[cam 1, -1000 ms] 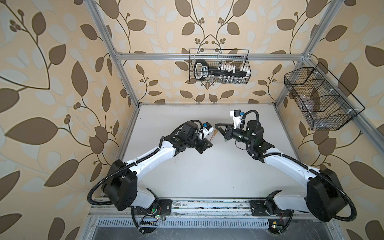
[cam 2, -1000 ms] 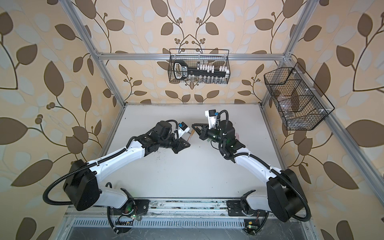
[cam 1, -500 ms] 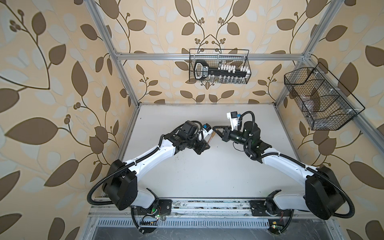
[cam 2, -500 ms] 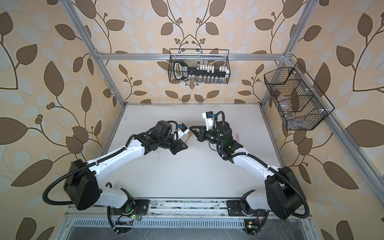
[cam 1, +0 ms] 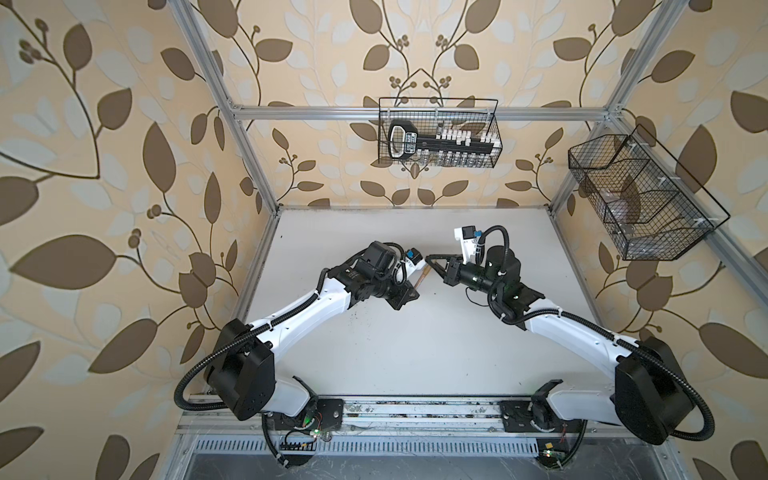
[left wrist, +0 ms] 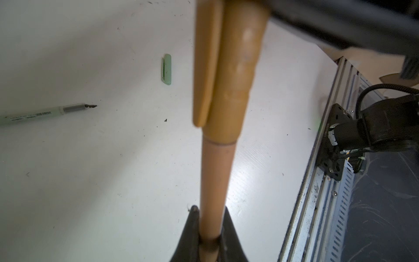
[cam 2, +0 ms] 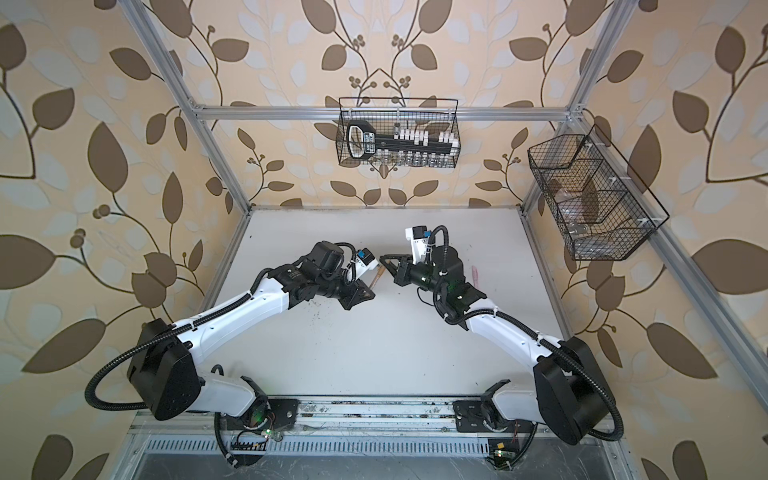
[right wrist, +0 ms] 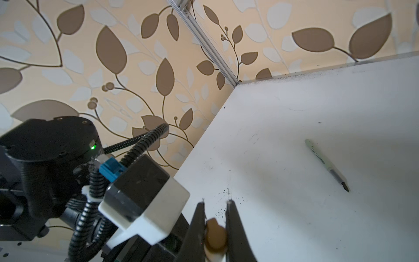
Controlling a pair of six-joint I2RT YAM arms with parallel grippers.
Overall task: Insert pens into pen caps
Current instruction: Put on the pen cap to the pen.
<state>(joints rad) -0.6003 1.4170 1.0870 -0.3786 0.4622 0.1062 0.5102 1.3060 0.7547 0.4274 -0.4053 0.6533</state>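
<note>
At 6 o'clock, nearest to the top camera, the rail [cam 1: 415, 409] runs along the edge of the white counter [cam 1: 415, 353]. A little past the middle of the counter, toward 12 o'clock, the left end effector [left wrist: 209, 217] is clenched on the barrel of the brown pen [left wrist: 215, 181]. The writing end of this pen sits inside the brown cap [left wrist: 231, 79]; whether it is pushed fully home I cannot tell. The right end effector [right wrist: 215, 204], at 1 o'clock from the left one in both top views, is clenched on the rounded end of this cap. Pen and cap are held above the counter in one line. On the counter lie the green pen [left wrist: 34, 114], its dark tip bare, and the green cap [left wrist: 167, 69], near it but not touching. At 3 o'clock, just beside the right arm [cam 2: 498, 324], a pink pen [cam 2: 475, 277] lies in a top view, too small to tell whether capped. On the back wall at 12 o'clock hangs a wire basket [cam 1: 436, 133], and at 2 o'clock a second wire basket [cam 1: 640, 199].
</note>
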